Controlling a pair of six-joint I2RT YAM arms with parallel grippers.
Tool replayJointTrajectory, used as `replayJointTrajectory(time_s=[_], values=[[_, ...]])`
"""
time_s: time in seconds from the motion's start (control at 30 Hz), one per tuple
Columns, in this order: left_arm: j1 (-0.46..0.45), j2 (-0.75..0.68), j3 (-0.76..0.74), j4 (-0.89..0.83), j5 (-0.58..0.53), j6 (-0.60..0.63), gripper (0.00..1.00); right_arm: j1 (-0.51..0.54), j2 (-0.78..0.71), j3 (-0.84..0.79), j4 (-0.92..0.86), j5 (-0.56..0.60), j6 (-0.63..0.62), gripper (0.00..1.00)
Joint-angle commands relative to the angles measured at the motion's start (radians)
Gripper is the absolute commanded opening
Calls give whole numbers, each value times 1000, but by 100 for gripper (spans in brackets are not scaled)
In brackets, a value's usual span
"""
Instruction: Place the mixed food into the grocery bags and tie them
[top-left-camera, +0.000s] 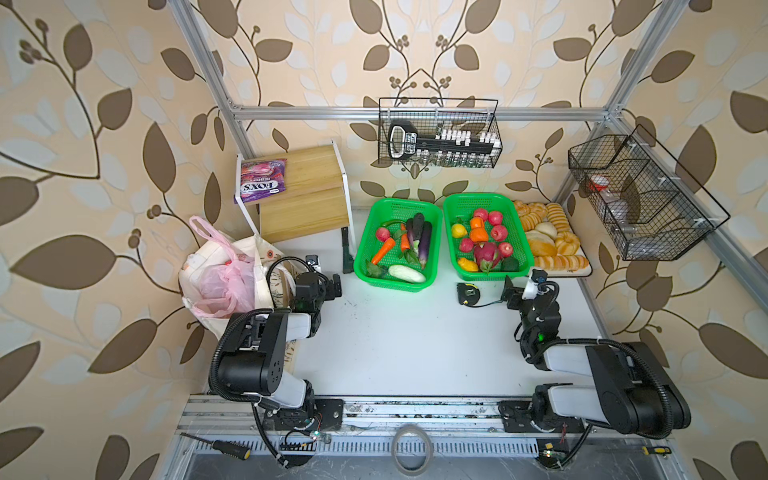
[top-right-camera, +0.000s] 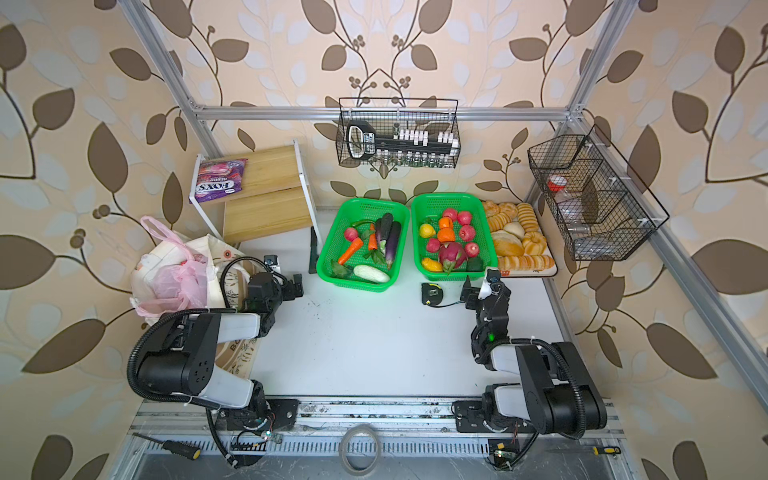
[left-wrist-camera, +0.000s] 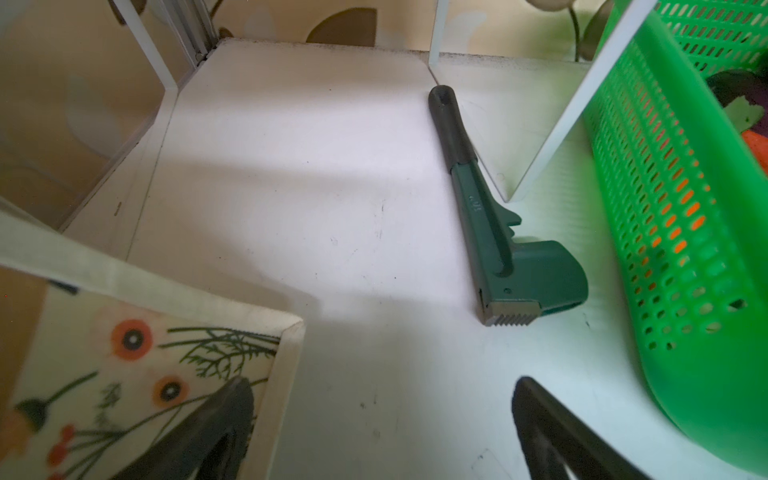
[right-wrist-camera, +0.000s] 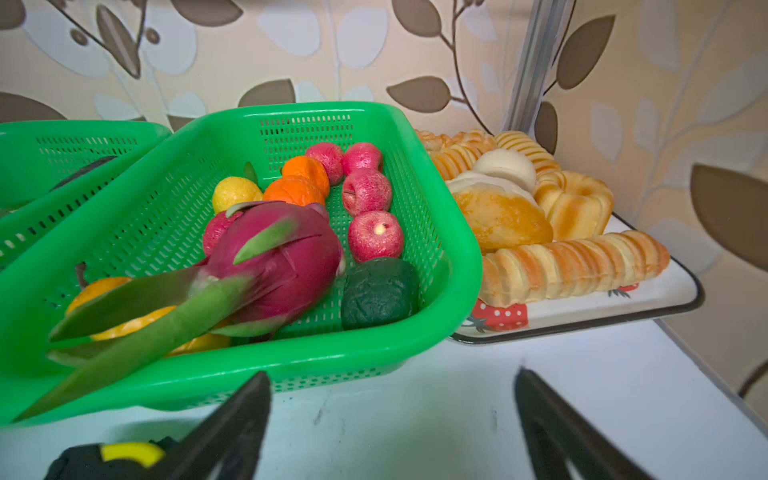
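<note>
Our left jaws are wide open and empty, and our right jaws too. The pink bag (top-left-camera: 224, 286) sits inside the cream tote (top-left-camera: 259, 249), just left of our left jaws. Its long handle (top-left-camera: 195, 220) points to the back wall (top-left-camera: 332, 62). Our right jaws are far away by a green basket (right-wrist-camera: 291, 361), so the left arm (top-left-camera: 291, 324) is nearer for tying.

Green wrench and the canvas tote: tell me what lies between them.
Nothing. In the left wrist view the white table between the green wrench and the canvas tote is bare, apart from a shadow.
</note>
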Motion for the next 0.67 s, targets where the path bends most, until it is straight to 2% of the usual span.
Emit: replayJointTrajectory(time_s=[0.0, 0.63], values=[[18, 6, 1, 23, -91, -47, 99, 6, 8, 13, 3, 40, -10, 100], [18, -1, -9, 34, -93, -42, 99, 14, 7, 16, 0, 46, -16, 100]])
